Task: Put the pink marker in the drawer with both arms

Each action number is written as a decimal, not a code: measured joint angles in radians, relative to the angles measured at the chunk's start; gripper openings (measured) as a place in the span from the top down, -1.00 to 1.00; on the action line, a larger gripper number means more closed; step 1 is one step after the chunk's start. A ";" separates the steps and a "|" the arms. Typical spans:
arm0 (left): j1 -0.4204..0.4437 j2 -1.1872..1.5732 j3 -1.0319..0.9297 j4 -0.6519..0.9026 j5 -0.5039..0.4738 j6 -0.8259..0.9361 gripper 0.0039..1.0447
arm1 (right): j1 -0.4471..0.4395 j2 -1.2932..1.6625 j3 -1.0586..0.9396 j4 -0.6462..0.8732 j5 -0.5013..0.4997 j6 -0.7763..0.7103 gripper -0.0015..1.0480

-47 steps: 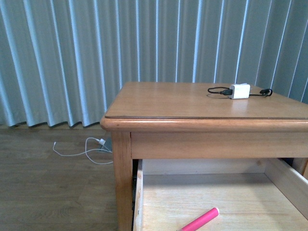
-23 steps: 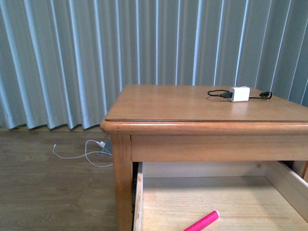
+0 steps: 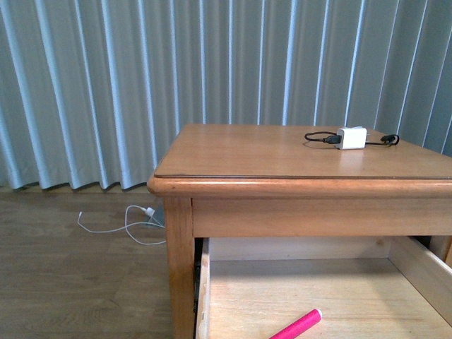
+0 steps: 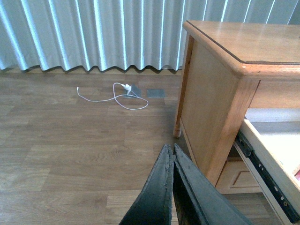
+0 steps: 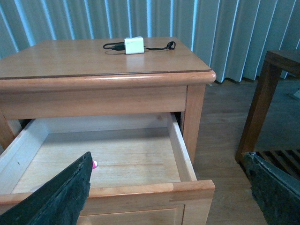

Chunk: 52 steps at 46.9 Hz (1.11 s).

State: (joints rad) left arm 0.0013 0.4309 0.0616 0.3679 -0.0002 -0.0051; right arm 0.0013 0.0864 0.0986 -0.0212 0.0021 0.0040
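Note:
The pink marker (image 3: 296, 326) lies on the pale floor of the open top drawer (image 3: 205, 289), near its front. In the right wrist view only its tip (image 5: 94, 164) shows beside one finger. The drawer (image 5: 180, 154) stands pulled out of the nightstand. My right gripper (image 5: 171, 187) is open and empty, its fingers (image 5: 61, 197) spread wide above the drawer's front edge. My left gripper (image 4: 172, 152) is shut and empty, low over the floor beside the nightstand's left leg. Neither arm shows in the front view.
A white charger block (image 3: 352, 137) with a black cable lies on the nightstand top (image 3: 233, 152). A white cable (image 4: 119, 96) lies on the wood floor by the curtains. A dark wooden side table (image 5: 272, 98) stands to the nightstand's right.
The view has shifted slightly, so the nightstand sits a little lower in frame. The marker stays in the drawer.

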 joint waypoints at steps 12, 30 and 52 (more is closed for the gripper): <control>0.000 -0.103 -0.039 -0.051 0.002 0.001 0.93 | 0.000 0.000 0.000 0.000 0.000 0.000 -0.83; 0.000 -0.224 -0.039 -0.157 0.000 0.001 0.93 | 0.000 0.000 0.000 0.000 0.000 0.000 -0.83; 0.000 -0.426 -0.039 -0.366 0.000 0.000 0.85 | 0.000 0.000 0.000 0.000 0.000 0.000 -0.83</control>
State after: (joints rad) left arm 0.0013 0.0051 0.0227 0.0021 0.0002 -0.0048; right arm 0.0013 0.0864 0.0986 -0.0212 0.0017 0.0040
